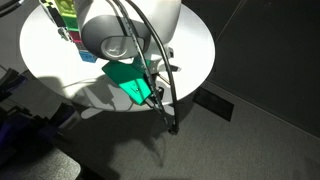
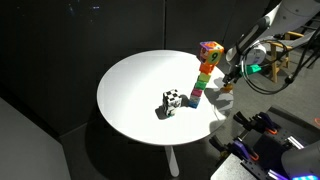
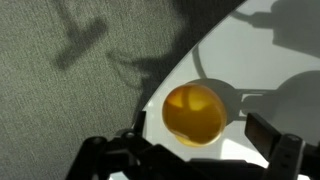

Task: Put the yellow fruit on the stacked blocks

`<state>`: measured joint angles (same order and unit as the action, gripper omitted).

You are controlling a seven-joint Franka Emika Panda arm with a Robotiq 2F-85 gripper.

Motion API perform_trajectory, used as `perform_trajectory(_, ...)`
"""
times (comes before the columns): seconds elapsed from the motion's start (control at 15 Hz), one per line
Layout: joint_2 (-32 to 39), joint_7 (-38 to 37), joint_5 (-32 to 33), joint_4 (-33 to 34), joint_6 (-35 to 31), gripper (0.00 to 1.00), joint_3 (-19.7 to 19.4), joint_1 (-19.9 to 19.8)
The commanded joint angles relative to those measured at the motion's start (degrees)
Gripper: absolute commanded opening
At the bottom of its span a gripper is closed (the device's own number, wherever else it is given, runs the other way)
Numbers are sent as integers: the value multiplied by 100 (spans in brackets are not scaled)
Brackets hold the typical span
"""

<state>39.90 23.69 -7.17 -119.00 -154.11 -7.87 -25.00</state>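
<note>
A rounded white plastic arm casing [image 1: 150,15] carries a grey circular joint cap [image 1: 108,45]. Thin black cables [image 1: 160,80] run along the casing and hang off it in loose loops. A teal-green piece [image 1: 128,80] is fixed at the wrist. In the wrist view, the matte black two-fingered gripper [image 3: 195,150] has blocky, angular fingers [image 3: 110,155].

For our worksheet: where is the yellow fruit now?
In the wrist view, the yellow fruit lies on the white table near its edge, before the open claw.
</note>
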Motion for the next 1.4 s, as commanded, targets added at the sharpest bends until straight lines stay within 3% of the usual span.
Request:
perform_trajectory(0.0, 117, -63, 165, 155, -46, 74, 93, -143)
perform_trajectory(0.2, 169, -94, 181, 204, -33, 49, 74, -123)
perform_trajectory(0.33, 169, -114, 203, 225, -26, 39, 56, -102)
perform_trajectory(1.33, -868, -68, 412, -133, 558, 38, -34, -20)
